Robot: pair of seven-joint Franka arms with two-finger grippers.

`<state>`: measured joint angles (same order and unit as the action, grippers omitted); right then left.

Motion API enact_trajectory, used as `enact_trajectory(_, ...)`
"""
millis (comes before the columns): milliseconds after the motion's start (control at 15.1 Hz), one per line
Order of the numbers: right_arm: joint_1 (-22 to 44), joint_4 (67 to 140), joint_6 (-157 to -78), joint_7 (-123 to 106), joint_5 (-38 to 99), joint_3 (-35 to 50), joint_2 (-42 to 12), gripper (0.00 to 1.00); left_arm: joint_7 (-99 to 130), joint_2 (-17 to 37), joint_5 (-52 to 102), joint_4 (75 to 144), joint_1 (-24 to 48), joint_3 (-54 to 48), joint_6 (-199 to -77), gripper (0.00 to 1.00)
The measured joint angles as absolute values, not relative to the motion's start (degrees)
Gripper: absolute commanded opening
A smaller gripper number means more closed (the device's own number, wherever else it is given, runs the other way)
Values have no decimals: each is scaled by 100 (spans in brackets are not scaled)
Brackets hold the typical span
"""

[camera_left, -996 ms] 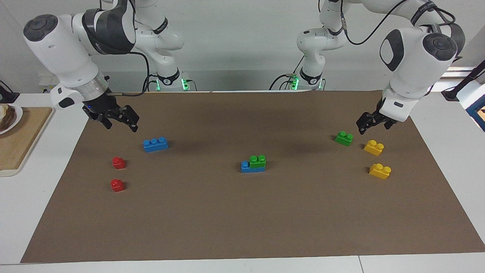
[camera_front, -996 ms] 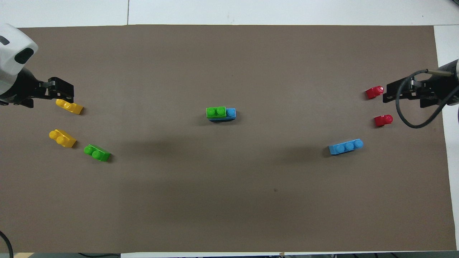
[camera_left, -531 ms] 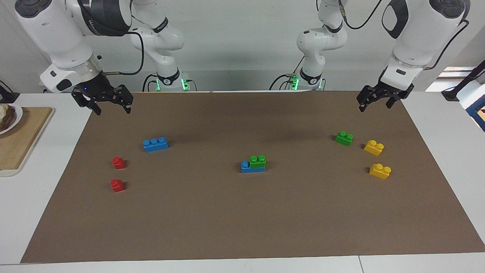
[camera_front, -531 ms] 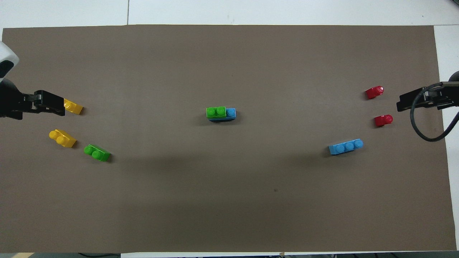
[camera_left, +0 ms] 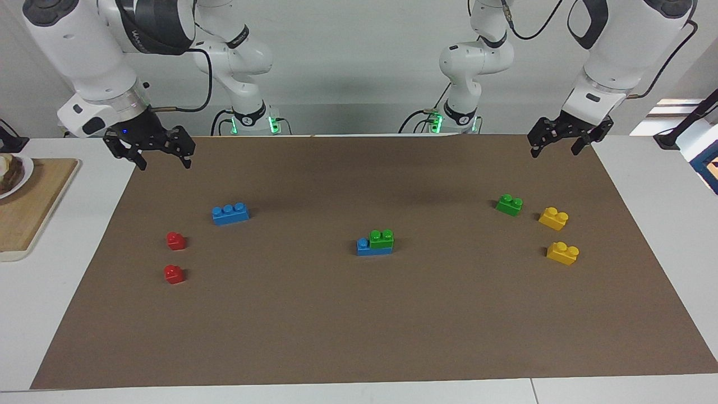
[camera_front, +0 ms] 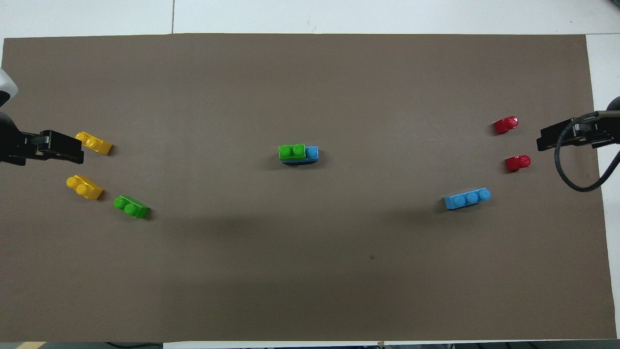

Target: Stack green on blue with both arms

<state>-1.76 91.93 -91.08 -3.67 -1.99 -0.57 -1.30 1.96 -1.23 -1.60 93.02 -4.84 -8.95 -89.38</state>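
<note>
A brown mat (camera_left: 359,314) is spread over a white table, with two white arms raised at its robot-side corners. The left gripper (camera_left: 562,145) is held in the air over the mat's edge at the left arm's end, jaws wide and empty; the right gripper (camera_left: 162,159) is held over the corner at the right arm's end, jaws likewise wide and empty; both seem parked clear of the bricks, as if a stack has just been let go.

At the mat's centre a green brick (camera_left: 382,239) is seated on a blue brick (camera_left: 366,248); it covers two studs, and one blue stud is left bare toward the right arm's end; this pair looks finished.

A second green brick (camera_left: 509,205) lies loose toward the left arm's end, beside two yellow bricks (camera_left: 553,218) that are farther from the robots; a second blue brick (camera_left: 230,214) lies loose toward the right arm's end, with two red bricks (camera_left: 175,240) farther out; each is near the arm best placed to fetch it.

No containers are on the mat; a wooden board (camera_left: 28,207) with a plate (camera_left: 12,175) sits off it.
</note>
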Motion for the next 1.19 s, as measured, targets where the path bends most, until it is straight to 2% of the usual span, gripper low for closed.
enact_trajectory(332,-169,9193,-9108,-370,-236,-48,-130,100,291,-189,78,9568,-484,-891,-9234,100)
enact_trajectory(1195,-116,9193,-9107,-370,-236,-14,-130,100,336,-233,164,9594,-485,-887,-9250,100)
